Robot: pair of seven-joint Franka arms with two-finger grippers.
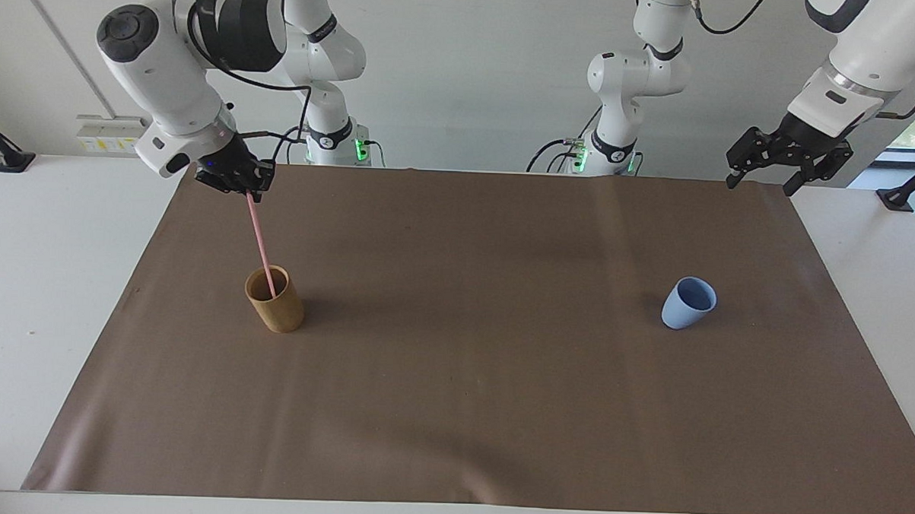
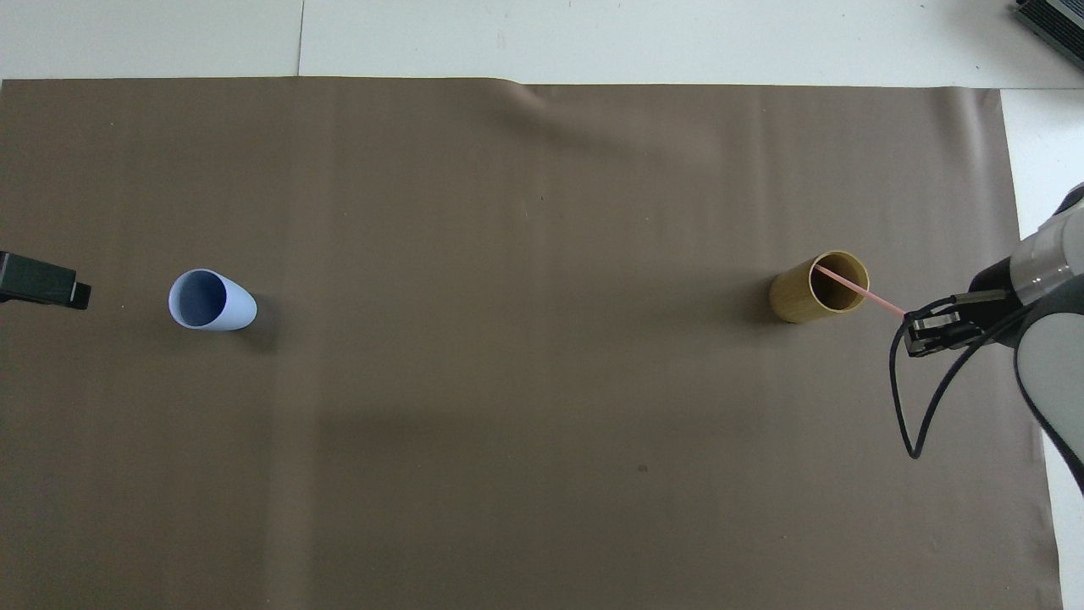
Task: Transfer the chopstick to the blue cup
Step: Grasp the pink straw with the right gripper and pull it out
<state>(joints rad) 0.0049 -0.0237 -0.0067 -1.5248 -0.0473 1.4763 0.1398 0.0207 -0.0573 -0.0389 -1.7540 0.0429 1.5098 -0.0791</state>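
Over tan cup [image 1: 274, 309]: right claw [image 1: 248, 191] pinching chopstick [image 1: 260, 239].

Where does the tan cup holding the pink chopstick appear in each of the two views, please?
Facing view: the tan cup stands on the brown mat at the picture's left, under the right gripper.
Overhead view: the same cup sits at the picture's right, at mid-height.
Shared landmark: the chopstick slants from the cup up into the right gripper; the blue cup stands toward the left arm's end.
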